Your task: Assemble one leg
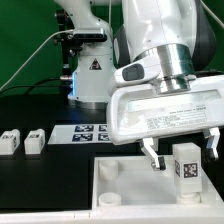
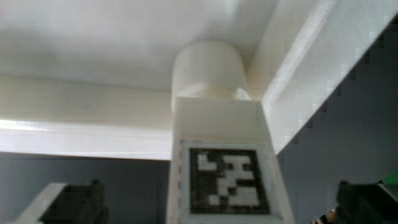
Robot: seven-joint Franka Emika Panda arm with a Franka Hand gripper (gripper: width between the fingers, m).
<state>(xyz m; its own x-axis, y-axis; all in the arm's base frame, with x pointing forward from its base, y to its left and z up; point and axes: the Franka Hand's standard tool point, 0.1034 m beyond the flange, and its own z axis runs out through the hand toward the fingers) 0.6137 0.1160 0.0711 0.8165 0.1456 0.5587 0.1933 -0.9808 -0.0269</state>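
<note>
Leg [image 1: 186, 168] stands upright on the white tray [image 1: 125, 196] at five o'clock. I see my gripper [image 1: 184, 157] wide open around it, holding nothing.

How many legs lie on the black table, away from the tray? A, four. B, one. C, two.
C: a leg and a second leg lie side by side on the table at the exterior view's left.
</note>
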